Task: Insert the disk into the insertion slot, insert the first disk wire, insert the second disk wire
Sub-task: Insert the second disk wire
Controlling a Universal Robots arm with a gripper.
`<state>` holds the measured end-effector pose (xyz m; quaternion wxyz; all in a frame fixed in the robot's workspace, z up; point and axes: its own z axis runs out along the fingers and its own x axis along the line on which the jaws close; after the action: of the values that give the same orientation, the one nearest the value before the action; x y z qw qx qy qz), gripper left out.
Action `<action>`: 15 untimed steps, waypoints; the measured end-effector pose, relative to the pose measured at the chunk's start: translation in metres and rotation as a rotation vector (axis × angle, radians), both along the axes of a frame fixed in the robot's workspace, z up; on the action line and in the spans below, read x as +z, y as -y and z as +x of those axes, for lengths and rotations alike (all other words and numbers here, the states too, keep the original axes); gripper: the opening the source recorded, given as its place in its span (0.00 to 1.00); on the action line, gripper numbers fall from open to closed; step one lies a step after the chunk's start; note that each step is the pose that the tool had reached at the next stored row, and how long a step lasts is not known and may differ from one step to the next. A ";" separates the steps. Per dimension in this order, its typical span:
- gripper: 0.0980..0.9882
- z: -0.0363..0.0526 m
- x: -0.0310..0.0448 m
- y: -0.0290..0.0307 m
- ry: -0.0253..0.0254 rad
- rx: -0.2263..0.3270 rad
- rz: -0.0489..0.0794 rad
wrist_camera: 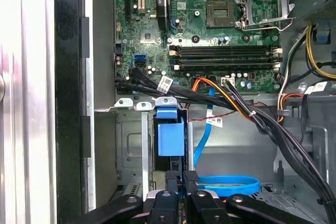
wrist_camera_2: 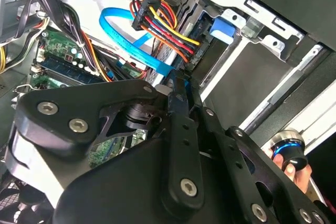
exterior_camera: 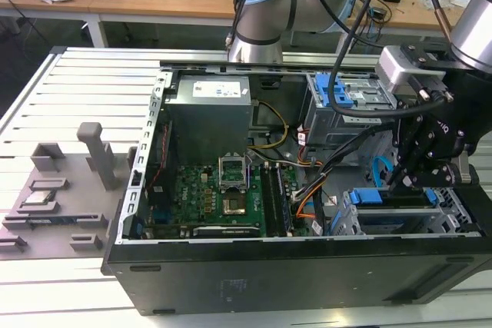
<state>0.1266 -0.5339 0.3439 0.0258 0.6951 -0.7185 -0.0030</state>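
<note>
Inside the open computer case [exterior_camera: 146,182], my gripper [wrist_camera: 177,178] hangs over the insertion slot [wrist_camera: 131,145]. Fingers [wrist_camera: 190,179] nearly closed, holding nothing I can make out; I'd keep square to the disk [wrist_camera: 170,136] and clear of the blue cable [wrist_camera: 231,184].

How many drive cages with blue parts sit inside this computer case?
2: the upper cage by the case's far wall, and the lower cage under the gripper, at the exterior view's right. Others may be hidden.

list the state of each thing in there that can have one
disk: seated in its bay, blue handle tab facing out
insertion slot: occupied by the disk
gripper: fingers closed together, tips at the disk's end
cpu socket: empty, retention lever raised
computer case: side panel off
</note>
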 end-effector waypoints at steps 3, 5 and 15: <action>0.07 0.0000 0.0016 0.0001 0.0000 0.000 0.001; 0.07 0.0000 0.0019 0.0000 0.0000 0.000 0.008; 0.07 0.0007 0.0012 0.0006 -0.0001 0.000 0.004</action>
<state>0.1274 -0.5345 0.3450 0.0244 0.6952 -0.7184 -0.0045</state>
